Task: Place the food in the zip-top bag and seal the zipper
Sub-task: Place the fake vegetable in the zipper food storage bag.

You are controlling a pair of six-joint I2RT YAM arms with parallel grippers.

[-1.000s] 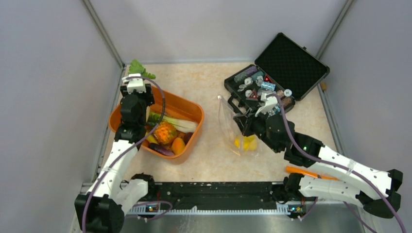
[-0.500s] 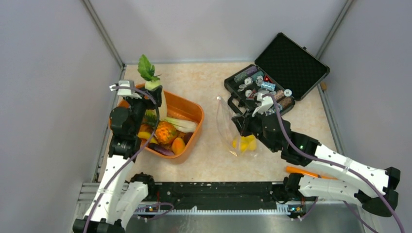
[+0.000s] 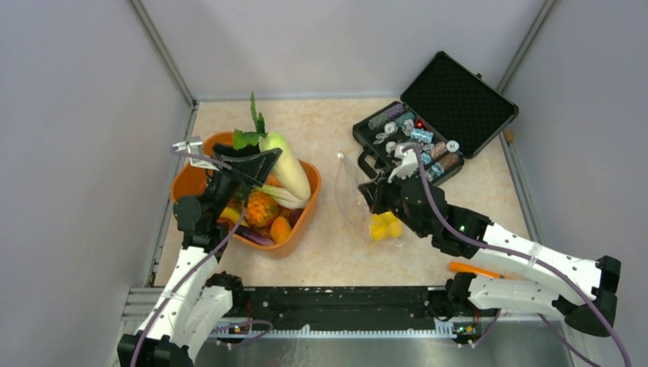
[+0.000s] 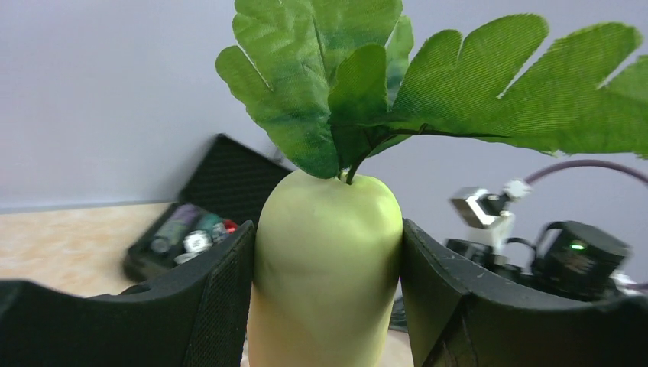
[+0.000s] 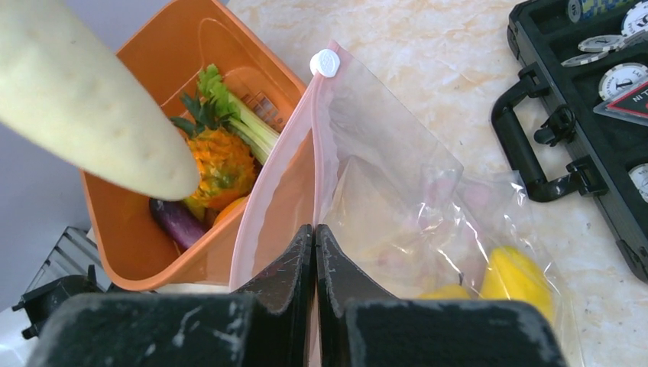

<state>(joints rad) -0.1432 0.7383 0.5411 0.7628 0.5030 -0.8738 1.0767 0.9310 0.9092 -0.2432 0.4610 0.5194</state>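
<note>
My left gripper (image 4: pixel 326 229) is shut on a pale green-white radish (image 4: pixel 325 275) with big green leaves (image 4: pixel 359 76). It holds the radish tilted above the orange tub (image 3: pixel 312 177), and the radish (image 3: pixel 289 167) points toward the bag. My right gripper (image 5: pixel 315 229) is shut on the pinkish zipper (image 5: pixel 279 176) edge of the clear zip-top bag (image 5: pixel 390 160), holding its mouth up. A white slider (image 5: pixel 326 63) sits at the zipper's far end. Yellow lemons (image 5: pixel 520 275) lie inside the bag (image 3: pixel 353 202). Other food is in the tub: a pineapple (image 5: pixel 221 164), an eggplant (image 5: pixel 177 222) and a leafy stalk (image 5: pixel 244 115).
An open black case (image 3: pixel 458 99) of small trinkets stands at the back right, its handle (image 5: pixel 527 160) close to the bag. An orange object (image 3: pixel 477 270) lies near the right arm's base. Grey walls close in the table's left, back and right sides.
The left gripper has lifted the radish from the tub's back corner and swung it right, tilting it over the tub. The right gripper has shifted slightly left with the bag.
</note>
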